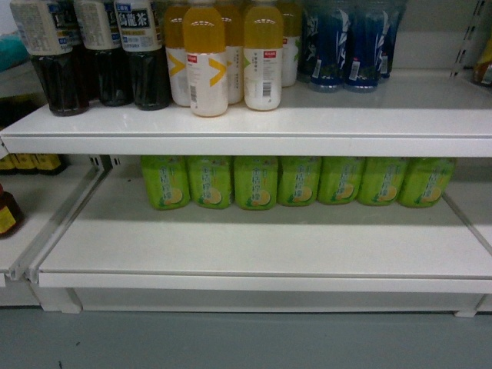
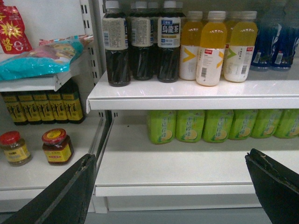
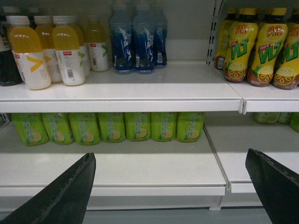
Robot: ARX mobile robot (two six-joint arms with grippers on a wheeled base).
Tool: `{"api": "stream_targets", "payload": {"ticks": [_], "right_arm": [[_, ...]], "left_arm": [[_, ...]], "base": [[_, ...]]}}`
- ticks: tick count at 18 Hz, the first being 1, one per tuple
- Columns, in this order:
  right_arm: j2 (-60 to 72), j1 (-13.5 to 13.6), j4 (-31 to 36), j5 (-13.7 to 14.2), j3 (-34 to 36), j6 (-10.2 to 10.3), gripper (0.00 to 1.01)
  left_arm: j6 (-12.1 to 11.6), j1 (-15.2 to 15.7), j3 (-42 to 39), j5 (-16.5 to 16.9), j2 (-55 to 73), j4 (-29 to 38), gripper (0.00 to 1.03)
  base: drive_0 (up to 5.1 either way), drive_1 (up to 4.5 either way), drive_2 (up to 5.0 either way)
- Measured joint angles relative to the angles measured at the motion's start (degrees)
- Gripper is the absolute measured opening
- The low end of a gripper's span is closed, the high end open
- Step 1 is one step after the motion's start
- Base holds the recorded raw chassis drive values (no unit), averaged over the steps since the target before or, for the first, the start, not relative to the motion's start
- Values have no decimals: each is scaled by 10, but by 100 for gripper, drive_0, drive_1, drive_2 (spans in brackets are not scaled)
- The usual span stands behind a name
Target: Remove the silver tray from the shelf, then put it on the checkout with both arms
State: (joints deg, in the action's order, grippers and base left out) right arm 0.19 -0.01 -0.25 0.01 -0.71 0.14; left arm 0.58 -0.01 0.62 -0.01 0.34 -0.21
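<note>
Head view: upper shelf [image 1: 369, 115] runs across the frame, lower shelf board [image 1: 261, 246] beneath it. No silver tray visible in any view; cannot tell where it is. Checkout not in view either.

Upper shelf, from 9 o'clock to 3 o'clock: dark tea bottles [image 1: 100, 54], orange juice bottles [image 1: 231, 58] at 12 o'clock, blue water bottles [image 1: 350, 46] toward 1 o'clock. Lower shelf: row of green drink bottles [image 1: 300, 181] standing at the back, front part bare white. Grey floor [image 1: 231, 342] at 6 o'clock. No arms in head view.

Left wrist view: left gripper [image 2: 170, 191] spread wide, one black finger at 7 o'clock, other at 4 o'clock, holding nothing, well apart from the shelf. Neighbouring shelf at 9 o'clock has two red-lidded jars [image 2: 56, 147], dark sauce bottles [image 2: 42, 107], teal snack bag [image 2: 37, 58] above.

Right wrist view: right gripper [image 3: 170, 191] likewise spread wide, fingers at 7 and 4 o'clock, nothing between. Yellow-label lemon tea bottles [image 3: 259, 46] at 2 o'clock on the next bay.
</note>
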Motion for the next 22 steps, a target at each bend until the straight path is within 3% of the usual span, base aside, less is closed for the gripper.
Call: {"api": "stream_targets", "payload": {"ticks": [22], "right_arm": [[0, 0, -1, 0, 0, 0, 98]], "left_arm": [[0, 0, 0, 0, 0, 0, 98]], "base": [[0, 0, 0]]}}
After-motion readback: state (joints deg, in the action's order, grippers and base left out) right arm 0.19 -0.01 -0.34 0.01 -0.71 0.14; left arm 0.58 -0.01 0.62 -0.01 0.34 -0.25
